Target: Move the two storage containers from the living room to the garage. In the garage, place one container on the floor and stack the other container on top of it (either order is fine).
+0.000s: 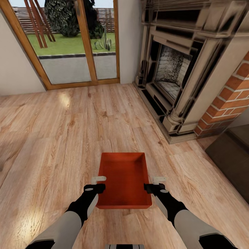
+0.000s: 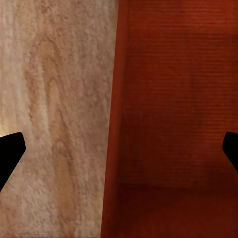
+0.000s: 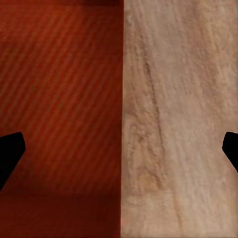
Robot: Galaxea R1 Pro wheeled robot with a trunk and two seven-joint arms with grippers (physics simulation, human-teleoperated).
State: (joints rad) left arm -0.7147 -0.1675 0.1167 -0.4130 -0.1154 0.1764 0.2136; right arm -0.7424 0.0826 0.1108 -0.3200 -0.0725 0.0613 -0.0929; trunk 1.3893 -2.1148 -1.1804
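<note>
One red-orange storage container (image 1: 124, 180) lies lengthwise on the living room's light wood-plank floor (image 1: 69, 131), right in front of me and between my two arms. My left gripper (image 1: 99, 183) is open over the container's left long wall (image 2: 113, 124), one finger (image 2: 10, 154) out over the planks. On the opposite side my right gripper (image 1: 154, 184) is open too, straddling the right long wall (image 3: 121, 99), with one dark fingertip (image 3: 9, 153) over the bin's red bottom (image 3: 59, 89). Neither gripper is closed on the walls.
A stone fireplace (image 1: 176, 69) with a raised hearth stands at the right, next to a brick wall (image 1: 235, 93). A dark low piece of furniture (image 1: 231, 162) sits at the right edge. A wood-framed glass door (image 1: 76, 41) faces the garden. Wood floor stretches ahead and to the left.
</note>
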